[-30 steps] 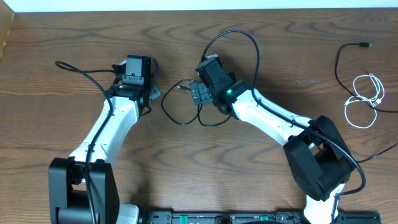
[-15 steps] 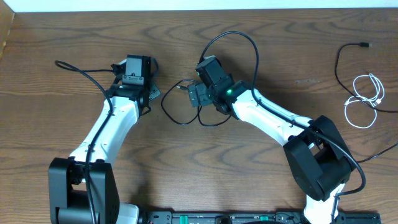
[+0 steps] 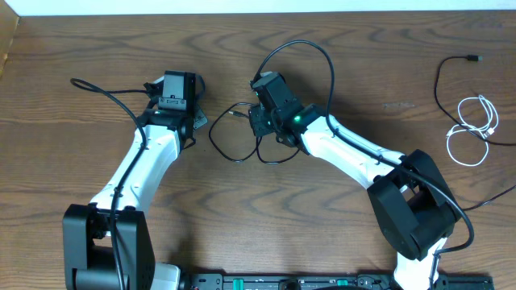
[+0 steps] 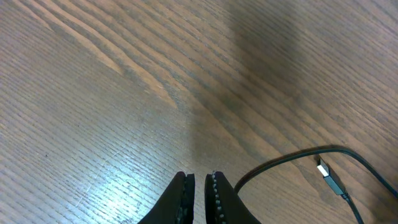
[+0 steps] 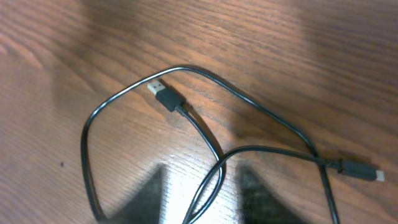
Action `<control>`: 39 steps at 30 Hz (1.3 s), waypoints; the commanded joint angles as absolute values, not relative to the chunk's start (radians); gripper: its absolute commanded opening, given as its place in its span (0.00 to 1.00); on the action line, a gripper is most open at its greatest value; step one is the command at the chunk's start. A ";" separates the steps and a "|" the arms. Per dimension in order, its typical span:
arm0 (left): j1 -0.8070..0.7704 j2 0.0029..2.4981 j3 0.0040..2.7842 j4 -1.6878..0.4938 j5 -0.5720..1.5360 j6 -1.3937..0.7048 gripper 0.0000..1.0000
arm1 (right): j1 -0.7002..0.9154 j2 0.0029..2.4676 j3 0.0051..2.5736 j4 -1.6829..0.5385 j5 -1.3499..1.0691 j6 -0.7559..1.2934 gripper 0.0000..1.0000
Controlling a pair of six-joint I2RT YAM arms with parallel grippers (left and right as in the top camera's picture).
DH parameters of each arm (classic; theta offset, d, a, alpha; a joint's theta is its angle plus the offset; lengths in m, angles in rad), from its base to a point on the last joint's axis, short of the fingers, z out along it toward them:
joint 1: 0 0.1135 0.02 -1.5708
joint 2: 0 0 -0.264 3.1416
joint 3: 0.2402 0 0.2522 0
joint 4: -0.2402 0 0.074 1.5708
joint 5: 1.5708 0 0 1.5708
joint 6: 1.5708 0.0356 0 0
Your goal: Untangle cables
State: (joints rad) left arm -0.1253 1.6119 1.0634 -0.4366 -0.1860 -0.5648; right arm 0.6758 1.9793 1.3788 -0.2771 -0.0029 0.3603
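Observation:
A black cable (image 3: 222,153) lies looped on the wood between my two grippers. In the right wrist view its USB plug (image 5: 165,96) rests inside the loop, and two crossing strands run between the blurred fingers (image 5: 155,193) of my right gripper (image 5: 205,199). Those jaws stand apart, with wood showing on both sides of the strands. My right gripper (image 3: 255,122) hangs over the loop's right side. My left gripper (image 3: 199,122) (image 4: 199,190) is shut on nothing, just left of the cable's plug end (image 4: 329,177). A white cable (image 3: 463,129) and another black cable (image 3: 439,80) lie far right.
The thick black arm cables (image 3: 322,56) (image 3: 105,89) arch over the right arm and trail left of the left arm. The table's far edge (image 3: 258,11) runs along the top. A dark bar (image 3: 290,282) lies along the near edge.
My right gripper's jaws have narrowed around the black cable strands, and it has shifted slightly up and left. The left arm and the cables at the right have not moved.

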 commanded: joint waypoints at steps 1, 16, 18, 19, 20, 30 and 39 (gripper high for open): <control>-0.125 1.616 1.050 -0.432 -0.203 -0.562 0.12 | 0.683 1.983 1.371 -0.273 0.047 0.422 0.49; -0.125 1.616 1.050 -0.431 -0.203 -0.562 0.13 | 0.693 2.094 1.306 -0.122 0.067 0.572 0.57; -0.125 1.616 1.050 -0.431 -0.203 -0.562 0.13 | 0.702 2.136 1.306 -0.074 0.052 0.571 0.56; -0.125 1.616 1.050 -0.431 -0.203 -0.562 0.13 | 0.707 2.156 1.306 -0.056 0.049 0.571 0.55; -0.125 1.616 1.050 -0.431 -0.203 -0.562 0.13 | 0.713 2.172 1.306 -0.042 0.049 0.571 0.53; -0.125 1.616 1.050 -0.431 -0.203 -0.562 0.13 | 0.727 2.188 1.312 -0.004 -0.023 0.432 0.01; -0.125 1.616 1.050 -0.429 -0.231 -0.562 0.13 | 0.728 1.975 1.312 -0.015 -0.074 0.167 0.01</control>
